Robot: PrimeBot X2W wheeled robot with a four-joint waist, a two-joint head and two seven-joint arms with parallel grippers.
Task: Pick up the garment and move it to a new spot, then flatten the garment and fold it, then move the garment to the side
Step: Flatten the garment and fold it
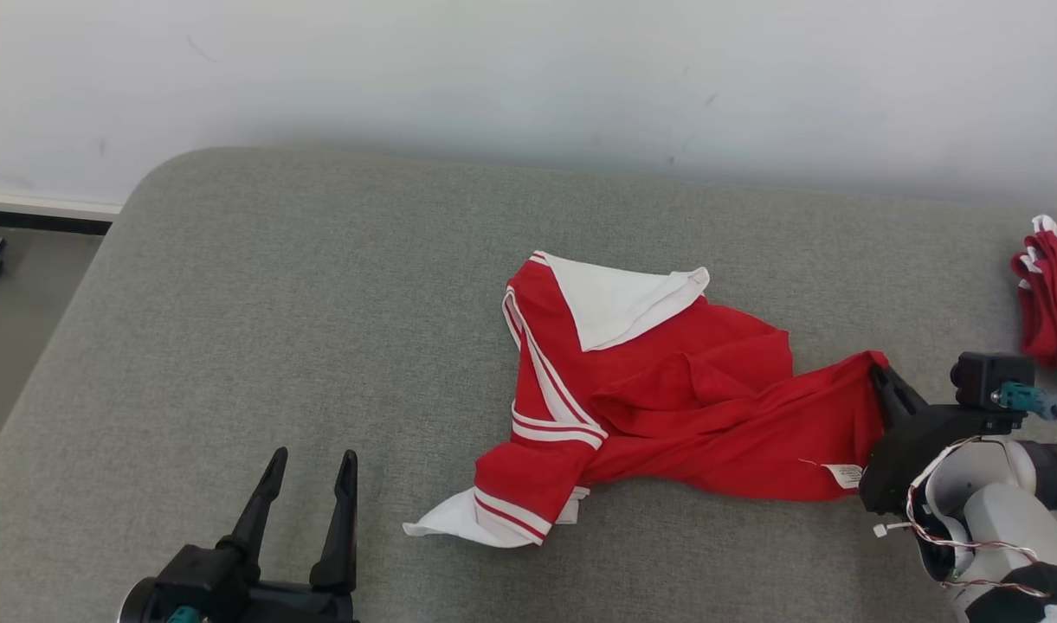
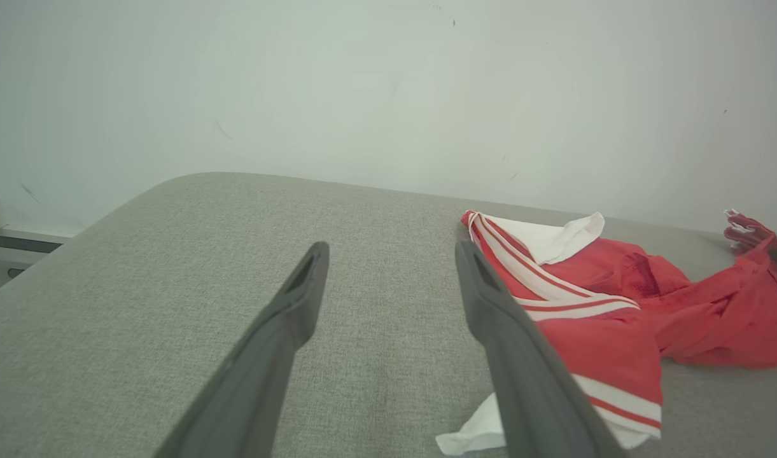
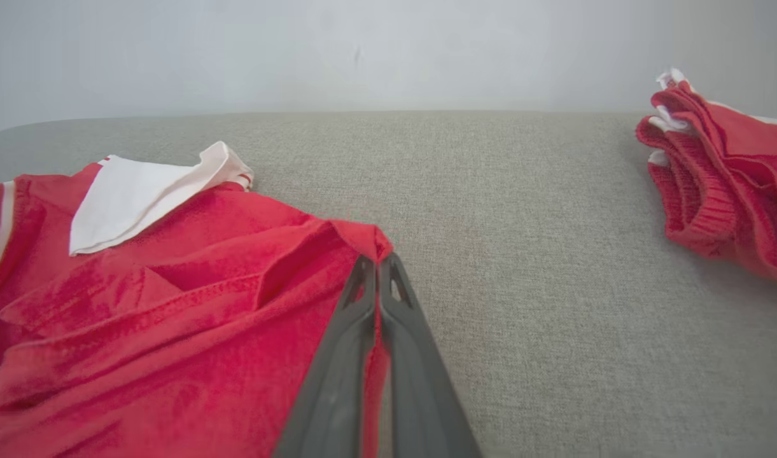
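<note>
The crumpled red garment with white stripes and a white panel [image 1: 692, 407] [image 2: 592, 331] [image 3: 172, 331] lies right of centre on the grey fabric-covered surface [image 1: 277, 303] [image 2: 172, 254] [image 3: 541, 254]. Its white panel is folded over at the far side, and a striped sleeve with a white edge points toward the near edge. A small white label [image 1: 844, 474] shows at the garment's near right hem.

The right pincer [image 1: 879, 374] [image 3: 378, 262] is closed on the garment's right-hand corner. In the right wrist view its two dark fingers press together, with red cloth pinched between them and bunched at the tips.

The left pincer [image 1: 312, 459] [image 2: 391, 251] sits at the near left with its fingers spread apart and nothing between them. It is clear of the cloth in the head view. In the left wrist view one finger overlaps the striped sleeve, and I cannot tell whether they touch.

A second bundle of red cloth with white trim [image 1: 1052, 294] [image 3: 719, 178] [image 2: 751, 232] lies at the far right of the surface, apart from the garment. A pale wall [image 1: 528, 69] stands behind the surface.
</note>
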